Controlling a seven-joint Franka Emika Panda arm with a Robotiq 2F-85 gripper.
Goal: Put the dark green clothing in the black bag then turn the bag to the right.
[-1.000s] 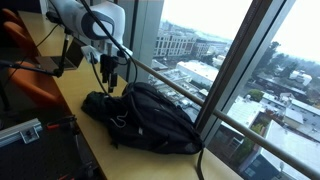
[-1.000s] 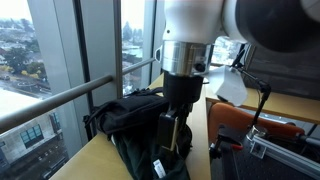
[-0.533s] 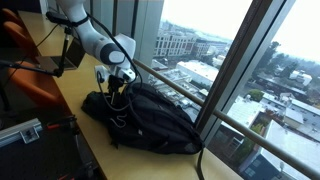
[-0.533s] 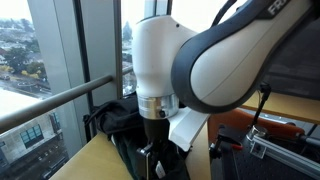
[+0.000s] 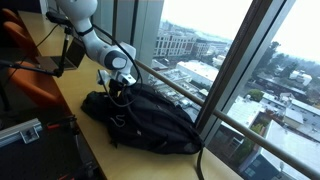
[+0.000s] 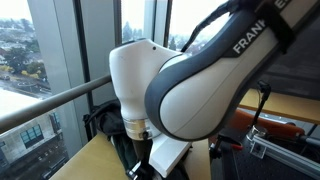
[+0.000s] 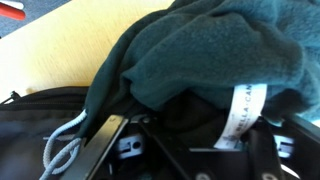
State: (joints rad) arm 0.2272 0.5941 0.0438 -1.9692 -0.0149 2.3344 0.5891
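In the wrist view the dark green clothing (image 7: 200, 50) fills the top and hangs bunched over the black bag (image 7: 40, 130). A white label (image 7: 243, 115) hangs from it. My gripper (image 7: 195, 110) sits low against the bag, its fingertips buried in the cloth, and is still partly open, closing on it. In an exterior view the gripper (image 5: 118, 88) is down at the near end of the bag (image 5: 150, 115) on the wooden ledge. In an exterior view my arm's white body (image 6: 160, 90) hides the gripper and most of the bag (image 6: 105, 120).
A white cord (image 7: 65, 145) lies on the bag. Big windows with a metal rail (image 5: 170, 85) run along the ledge behind the bag. An orange chair (image 5: 30, 80) and dark equipment (image 5: 25, 135) stand on the room side. Bare wooden top (image 7: 50, 50) shows beside the bag.
My arm has come down from above the bag to its near end, and the wrist has turned a little. The bag has stayed in place.
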